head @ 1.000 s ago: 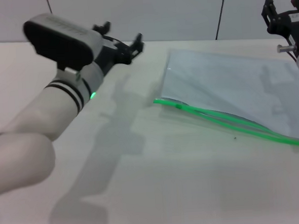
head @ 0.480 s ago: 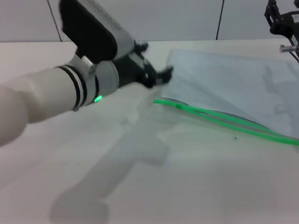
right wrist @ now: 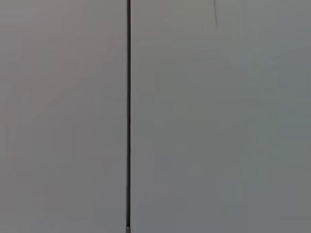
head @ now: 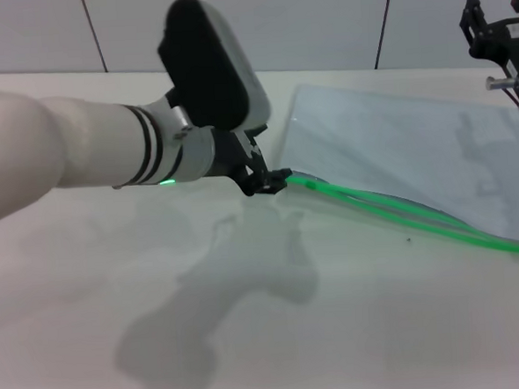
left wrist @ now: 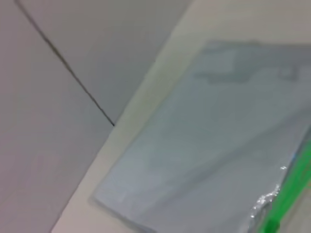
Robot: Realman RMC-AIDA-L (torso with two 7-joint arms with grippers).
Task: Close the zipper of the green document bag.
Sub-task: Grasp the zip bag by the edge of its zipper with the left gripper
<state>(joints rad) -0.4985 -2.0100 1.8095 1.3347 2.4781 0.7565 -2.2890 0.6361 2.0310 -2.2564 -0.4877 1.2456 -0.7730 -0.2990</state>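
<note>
- Since the earlier frame, your left gripper (head: 272, 181) has swung down from the table's far side to the zipper's (head: 393, 213) near-left end.
- Its dark fingers are wide apart at the strip; a grip cannot be confirmed.
- The green document bag (head: 398, 155), flat translucent grey-blue plastic, lies on the smooth white table (head: 356, 330); its thin green edge bows open.
- Your right gripper (head: 494, 21) is parked above the far right, prongs apart.

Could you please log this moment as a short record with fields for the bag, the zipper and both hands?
bag: green document bag lying flat on the table
zipper: zipper along the bag's near edge, its two strips apart, so open
left hand: left hand low at the zipper's left end; grip unclear
right hand: right hand raised beyond the bag's far right corner, idle
</note>
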